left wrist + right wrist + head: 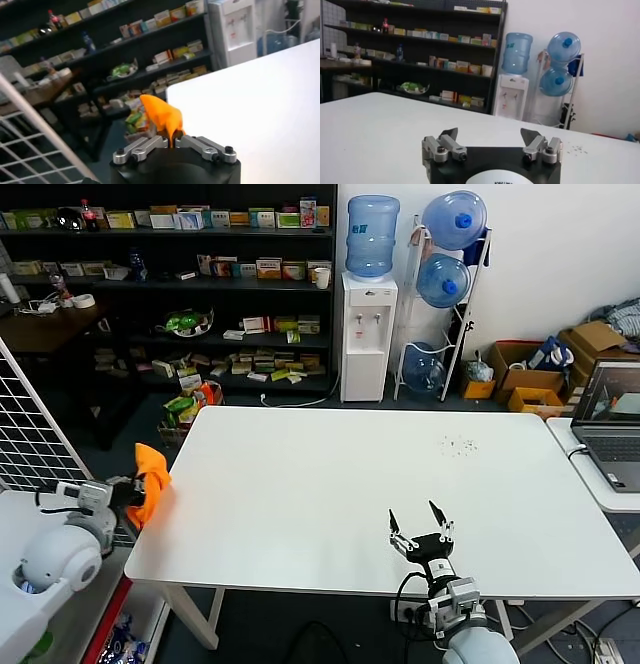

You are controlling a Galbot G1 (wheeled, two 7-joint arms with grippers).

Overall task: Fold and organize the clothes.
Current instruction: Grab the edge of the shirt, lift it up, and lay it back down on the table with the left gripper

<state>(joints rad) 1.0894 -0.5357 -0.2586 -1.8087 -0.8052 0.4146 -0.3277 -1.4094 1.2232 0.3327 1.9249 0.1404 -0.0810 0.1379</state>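
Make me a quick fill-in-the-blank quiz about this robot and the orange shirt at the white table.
1. The left gripper is shut on the ____ T-shirt.
2. The T-shirt hangs at the table's ____ edge.
3. The right gripper's fingers are ____ and hold nothing.
4. Beside the dark shelves stands a white water ____.

Missing words: orange; left; open; dispenser
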